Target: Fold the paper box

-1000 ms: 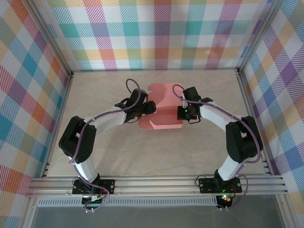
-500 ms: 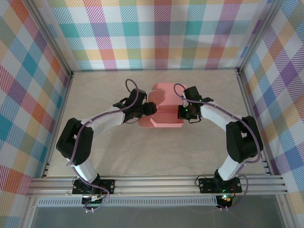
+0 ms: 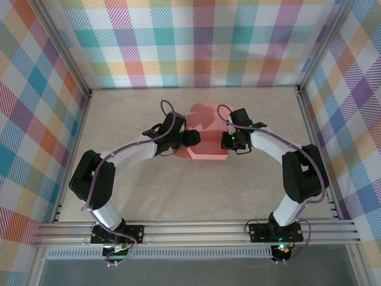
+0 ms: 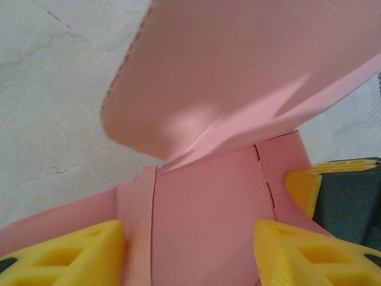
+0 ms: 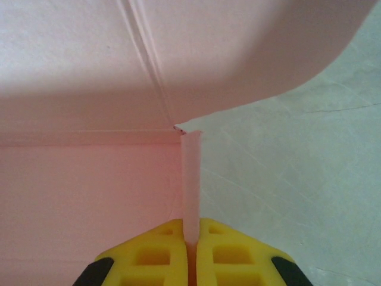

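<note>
Our paper box (image 3: 207, 150) lies mid-frame in the top view, long axis running up and down the picture. Our right gripper (image 3: 227, 141) pinches a thin upright side strip at its right edge. Our left gripper (image 3: 189, 138), fingers (image 4: 65, 256) spread, sits over the left panel, with the raised flap (image 4: 238, 77) just ahead. We read no printing anywhere.
</note>
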